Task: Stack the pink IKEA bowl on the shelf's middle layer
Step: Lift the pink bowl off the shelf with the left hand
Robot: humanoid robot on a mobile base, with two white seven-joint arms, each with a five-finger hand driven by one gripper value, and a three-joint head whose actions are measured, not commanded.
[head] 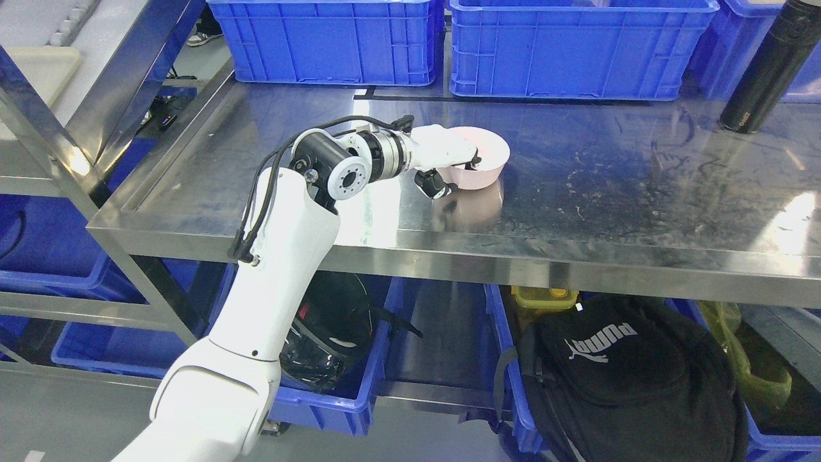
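Note:
A pink bowl (486, 160) sits on the steel shelf (628, 179) near its middle. My left hand (453, 165) reaches in from the lower left and grips the bowl's left rim, with fingers (465, 154) over the rim and the thumb (434, 184) below against the outer wall. The bowl's base rests on or just above the shelf; its reflection shows beneath. The right arm does not show.
Blue crates (321, 38) (577, 45) stand along the back of the shelf. A black bottle (766, 67) stands at the far right. Below the shelf are blue bins, a black backpack (628, 378) and a dark helmet (330, 340).

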